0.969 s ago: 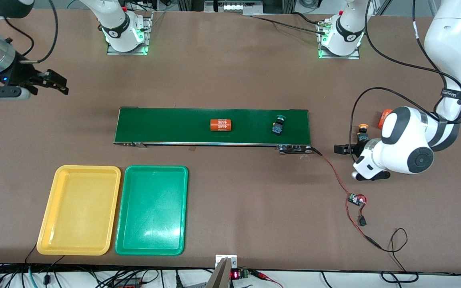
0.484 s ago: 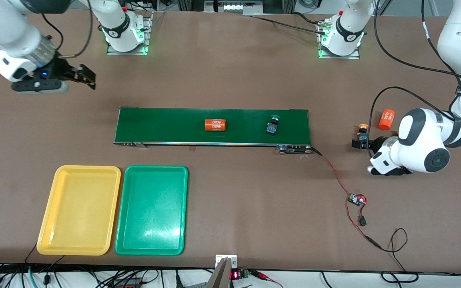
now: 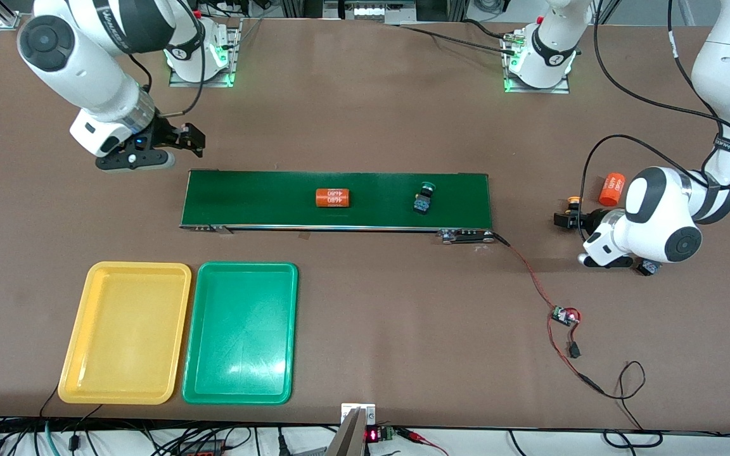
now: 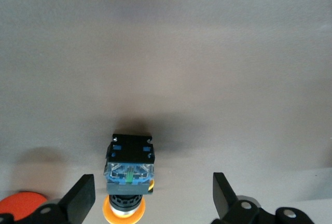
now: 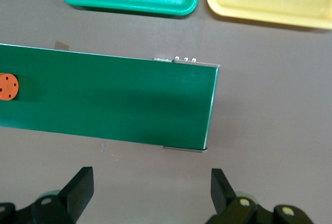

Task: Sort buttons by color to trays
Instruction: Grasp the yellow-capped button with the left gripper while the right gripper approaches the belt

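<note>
Brown surface, long dark-green conveyor belt [image 3: 336, 199] carrying green-capped dark-bodied button [image 3: 424, 197] and orange printed cylinder [image 3: 332, 198], both drifted toward empty yellow plastic tray [image 3: 125, 332] and green plastic tray [image 3: 240, 332]. Right gripper [image 3: 192, 139] newly arrived beside belt end, jaws spread. Left gripper [image 4: 153, 195] jaws spread around yellow-capped button [image 4: 129, 175], ungrasped.

White print on the orange cylinder [image 3: 332, 198] lying on the conveyor belt [image 3: 263, 199] reads "4680"

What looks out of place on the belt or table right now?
An orange cylinder rides the conveyor belt along with the green button; it is no button and fits neither tray. A yellow button lies tipped on its side on the table between the open left gripper's fingers.
</note>
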Robot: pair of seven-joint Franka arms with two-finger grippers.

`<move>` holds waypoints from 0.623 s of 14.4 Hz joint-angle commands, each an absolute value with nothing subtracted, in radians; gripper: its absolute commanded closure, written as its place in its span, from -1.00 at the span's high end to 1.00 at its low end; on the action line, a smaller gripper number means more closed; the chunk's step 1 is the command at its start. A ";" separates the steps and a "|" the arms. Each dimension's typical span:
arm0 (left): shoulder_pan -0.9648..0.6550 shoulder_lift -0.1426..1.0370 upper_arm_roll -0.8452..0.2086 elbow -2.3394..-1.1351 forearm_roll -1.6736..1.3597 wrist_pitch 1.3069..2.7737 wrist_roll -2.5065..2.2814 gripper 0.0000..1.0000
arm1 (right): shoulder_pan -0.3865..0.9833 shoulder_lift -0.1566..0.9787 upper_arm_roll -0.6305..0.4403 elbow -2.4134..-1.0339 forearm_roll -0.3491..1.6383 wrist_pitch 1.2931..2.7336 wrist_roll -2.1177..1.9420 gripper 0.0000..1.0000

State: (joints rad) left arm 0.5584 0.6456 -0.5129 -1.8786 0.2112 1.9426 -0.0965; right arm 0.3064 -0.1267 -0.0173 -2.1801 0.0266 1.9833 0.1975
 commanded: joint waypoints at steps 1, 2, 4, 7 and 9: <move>0.581 0.629 -0.525 -1.902 0.248 1.959 -0.081 1.00 | 0.359 -0.065 -0.023 -2.152 0.038 2.011 0.280 1.00; 0.583 0.632 -0.525 -1.902 0.249 1.959 -0.081 1.00 | 0.376 -0.049 -0.023 -2.148 0.038 2.037 0.310 1.00; 0.584 0.637 -0.525 -1.905 0.249 1.959 -0.081 0.88 | 0.388 -0.025 -0.023 -2.146 0.038 2.086 0.374 1.00; 0.580 0.638 -0.526 -1.925 0.249 1.963 -0.081 0.26 | 0.434 -0.003 -0.023 -2.146 0.037 2.088 0.374 1.00; 0.581 0.644 -0.525 -1.930 0.249 1.976 -0.081 0.20 | 0.437 -0.005 -0.025 -2.146 0.037 2.077 0.374 1.00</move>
State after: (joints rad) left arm 0.5704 0.6487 -0.5152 -1.9095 0.2259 1.9570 -0.0938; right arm 0.4216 -0.0075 -0.0167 -2.1613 0.0280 2.0882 0.3574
